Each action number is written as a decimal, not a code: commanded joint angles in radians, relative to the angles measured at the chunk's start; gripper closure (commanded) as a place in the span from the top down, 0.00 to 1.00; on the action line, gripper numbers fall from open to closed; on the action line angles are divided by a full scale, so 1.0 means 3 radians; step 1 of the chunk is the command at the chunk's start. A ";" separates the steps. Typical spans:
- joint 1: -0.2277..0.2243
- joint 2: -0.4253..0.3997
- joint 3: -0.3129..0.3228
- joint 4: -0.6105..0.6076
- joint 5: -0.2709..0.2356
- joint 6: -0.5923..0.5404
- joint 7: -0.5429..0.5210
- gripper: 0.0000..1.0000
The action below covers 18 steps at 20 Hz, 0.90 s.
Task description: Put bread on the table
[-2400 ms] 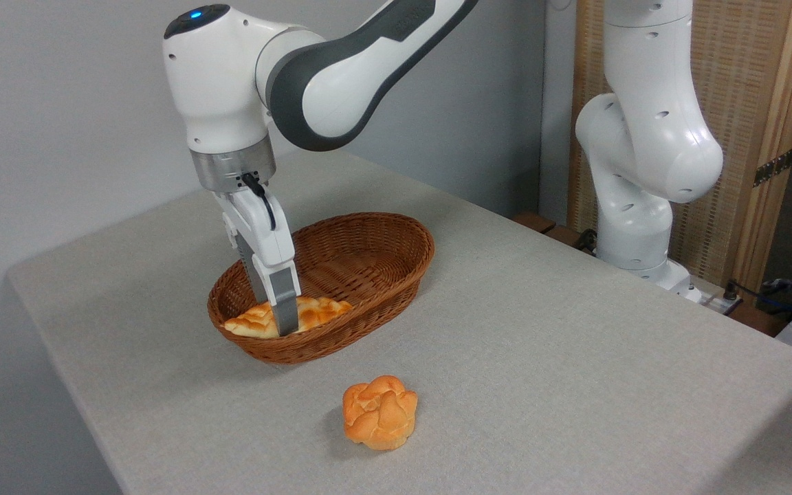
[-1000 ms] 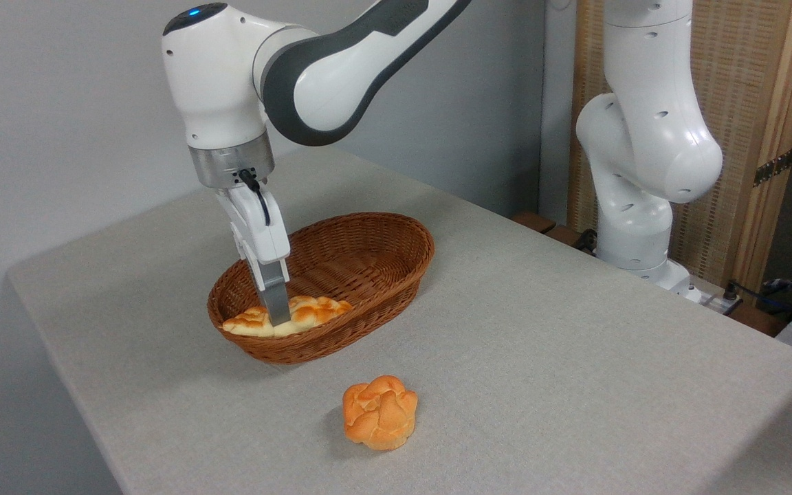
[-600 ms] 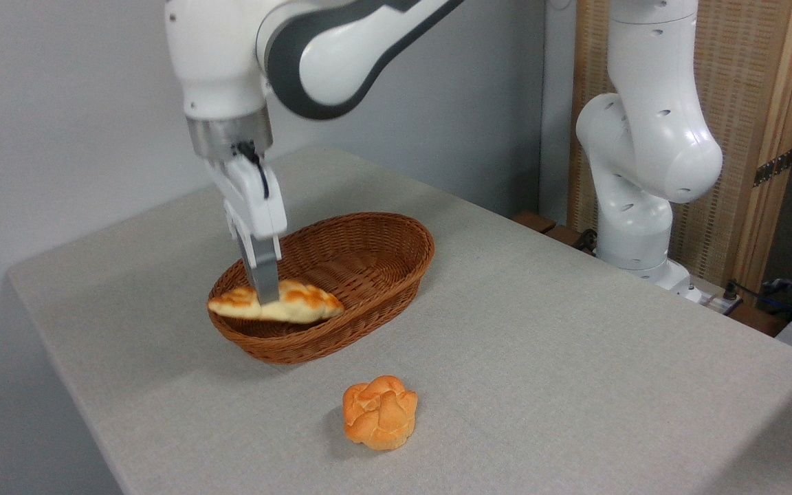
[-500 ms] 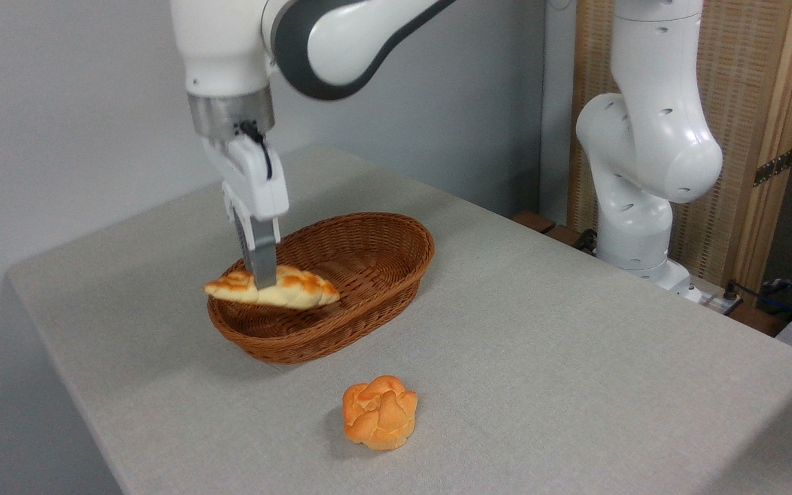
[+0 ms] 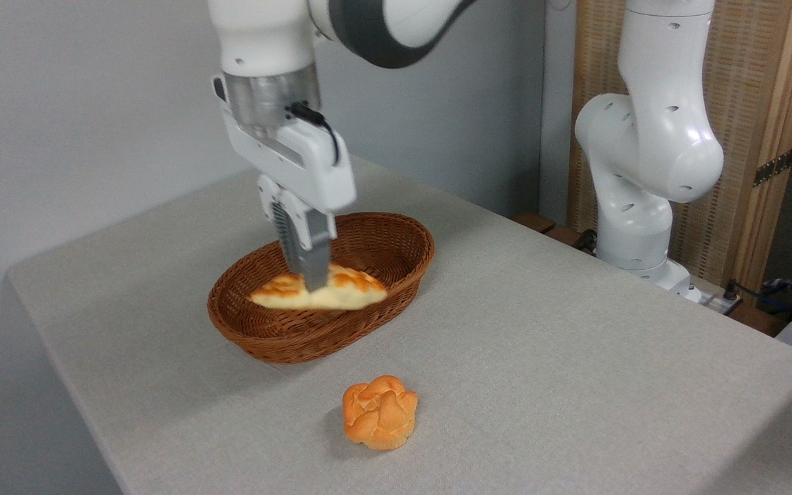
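Note:
The bread (image 5: 351,289), a long pale loaf with golden-brown toasted bumps, hangs level in the air over the brown wicker basket (image 5: 396,242). My gripper (image 5: 315,283) points straight down and is shut on the loaf's middle. One grey finger crosses the front of the loaf; the other finger is hidden behind it. The table (image 5: 540,330) is covered in light grey-beige cloth and carries the basket.
A round knobbly orange bun (image 5: 379,412) sits on the cloth in front of the basket. The arm's white base (image 5: 636,206) stands at the table's far right edge, with a wooden screen behind it. The table's left and front edges drop away.
My gripper has lifted the bread out of the basket's left end and carried it rightward, so it now hangs over the basket's middle. The bun has not moved.

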 commanded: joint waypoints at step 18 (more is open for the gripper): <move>-0.0021 0.0072 0.0497 -0.0088 -0.0015 -0.0149 0.0344 1.00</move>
